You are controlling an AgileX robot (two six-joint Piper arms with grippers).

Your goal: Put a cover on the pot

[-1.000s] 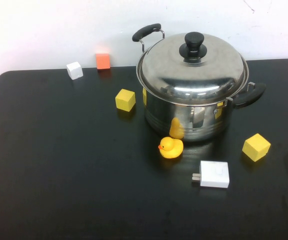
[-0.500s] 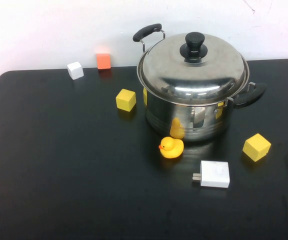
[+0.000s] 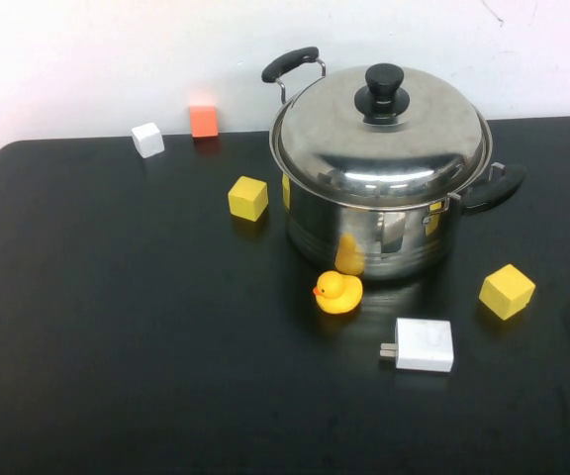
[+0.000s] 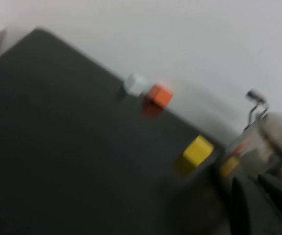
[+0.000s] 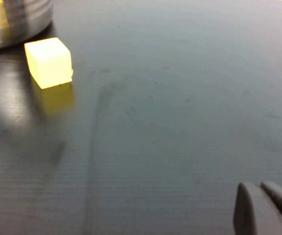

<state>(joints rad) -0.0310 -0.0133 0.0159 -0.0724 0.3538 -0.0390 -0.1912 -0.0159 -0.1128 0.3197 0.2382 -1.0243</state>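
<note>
The left gripper [image 4: 263,196] shows only in its wrist view, fingers pressed together on nothing, above the black surface [image 3: 117,327] left of the pot. The right gripper [image 5: 266,205], seen only from its own wrist, also has its fingers together and empty, well above bare surface, away from a yellow cube [image 5: 48,61]. The pot [image 3: 374,228] stands far and right of centre with its domed lid [image 3: 381,134] on. A rubber duck [image 3: 338,292] sits just in front of the pot, and a white charger [image 3: 424,344] lies nearer.

the shiny steel pot [image 3: 369,223] stands upright at the table's far side, right of centre, its domed lid [image 3: 380,134] seated on top.
</note>
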